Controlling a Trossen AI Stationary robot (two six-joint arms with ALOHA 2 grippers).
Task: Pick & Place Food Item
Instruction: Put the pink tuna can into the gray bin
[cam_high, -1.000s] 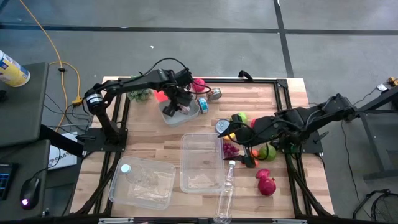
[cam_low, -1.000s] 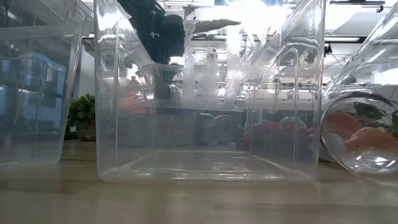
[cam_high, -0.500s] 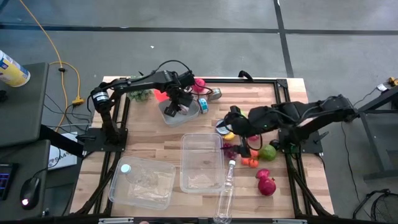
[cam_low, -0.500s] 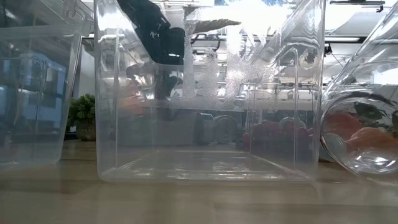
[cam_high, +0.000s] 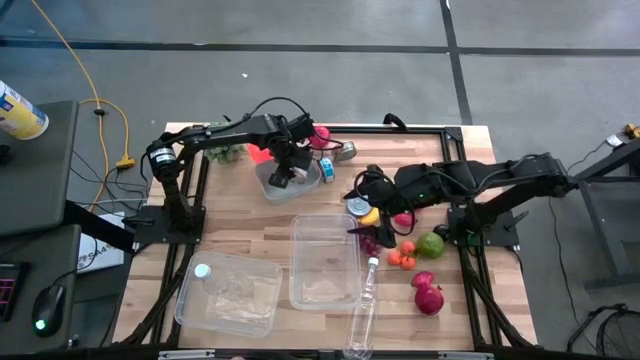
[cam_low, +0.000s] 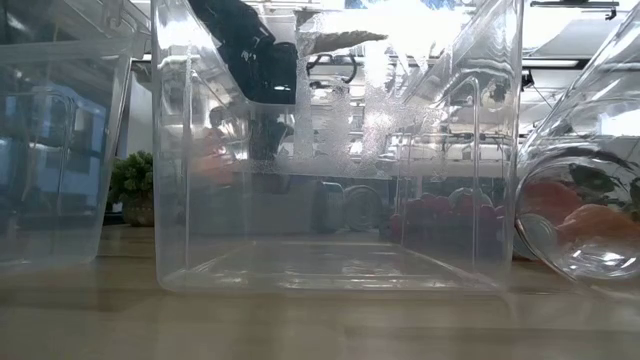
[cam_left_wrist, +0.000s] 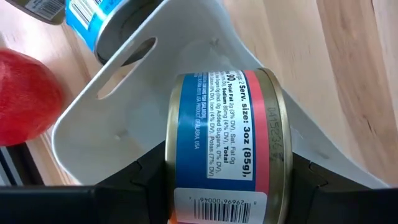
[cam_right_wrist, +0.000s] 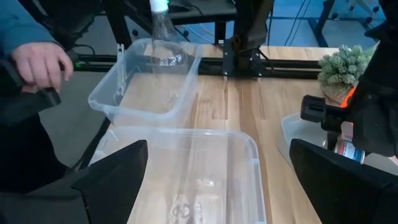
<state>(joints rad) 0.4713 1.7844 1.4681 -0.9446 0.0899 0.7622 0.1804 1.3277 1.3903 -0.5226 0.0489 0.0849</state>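
Observation:
My left gripper (cam_high: 283, 176) is at the far left, shut on a blue-labelled can (cam_left_wrist: 227, 143) with a pink stripe. It holds the can over the white basket (cam_high: 300, 190), whose slotted handle (cam_left_wrist: 127, 59) shows in the left wrist view. My right gripper (cam_high: 362, 218) hangs open with nothing between its fingers (cam_right_wrist: 217, 149). It is above the far right corner of the clear container (cam_high: 325, 260), beside a heap of food: purple grapes (cam_high: 370, 241), oranges (cam_high: 402, 259) and a green apple (cam_high: 432, 243). My left gripper pinches the can between its two fingers (cam_left_wrist: 146, 180), which stand on the can's two flat ends (cam_left_wrist: 281, 155). The fingers point steeply down from above. The can sits on edge, its curved label facing the wrist, inside the basket's outline. Whether it touches the basket's floor I cannot tell.
A second blue can (cam_high: 327, 168), a silver can (cam_high: 346, 152) and a red fruit (cam_left_wrist: 28, 99) lie beside the basket. A clear bottle (cam_high: 363, 300) lies near the container's right side, with pomegranates (cam_high: 428, 295) beyond it. Another clear tub (cam_high: 228, 295) stands near left. A person's hand (cam_right_wrist: 37, 62) shows beyond the table.
My left gripper has gone down toward the white basket with the can and has rolled a little. My right gripper, still open, has swung toward the table's left, away from the green apple and over the corner of the clear container.

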